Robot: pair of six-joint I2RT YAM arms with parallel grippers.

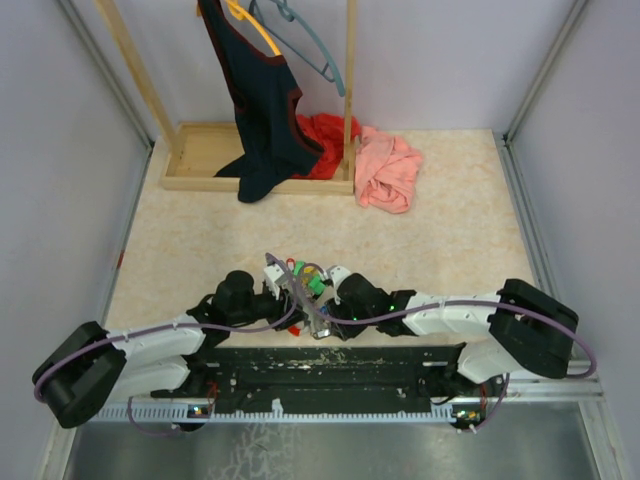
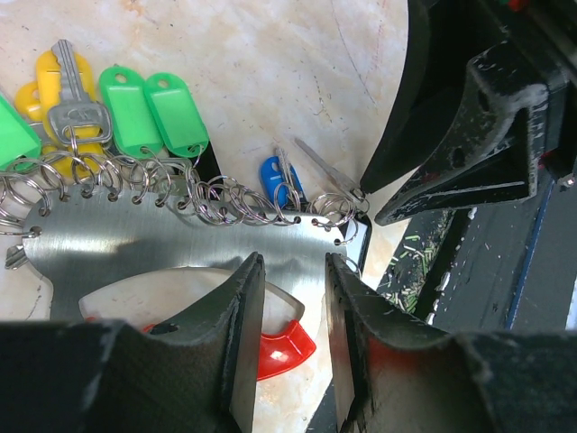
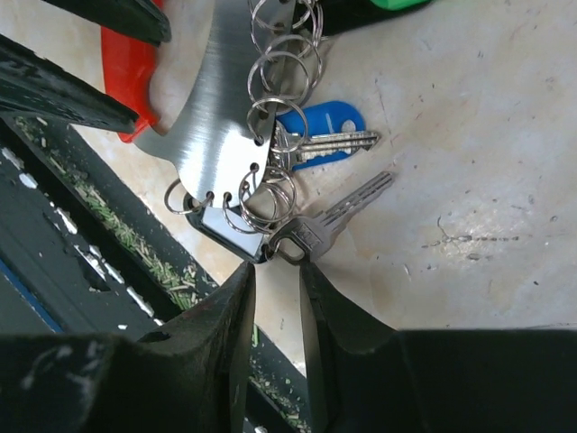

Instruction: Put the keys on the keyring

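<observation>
A: The right hand (image 3: 276,269) comes in from the right. Its jaws stand close together with a narrow gap, the tips at the head of the bare silver steel key (image 3: 329,221). I cannot tell whether the head is pinched or only touched.

B: And the left hand (image 2: 294,262)?

A: It comes in from the left, jaws partly apart over the brushed steel plate (image 2: 135,244), beside its red plastic grip (image 2: 284,347). I cannot tell whether it is clamped on the plate.

B: Where is the keyring?

A: It is the small steel split ring (image 3: 261,212) at the plate's corner, last in the row along the plate's holed edge. It sits near-centre on the pale marbled desk (image 3: 469,135), between the two hands. The key's head overlaps it, but I can't make out whether it is threaded.

B: So which step?

A: My judgement is that this key is being worked onto the ring. Next the head's hole has to be fed round the coil, which calls for a firm pinch on the head and the plate held steady.

B: And the key's axis?

A: It lies flat on the desk, its long axis oblique to the ringed edge. The head is at the right hand's tips and the blade points away from them. The blue-headed steel key (image 3: 325,122) lies just beside it, at an angle to it. The green plastic tags (image 2: 149,113) and yellow plastic tags (image 2: 54,81) hang further along the row.
</observation>
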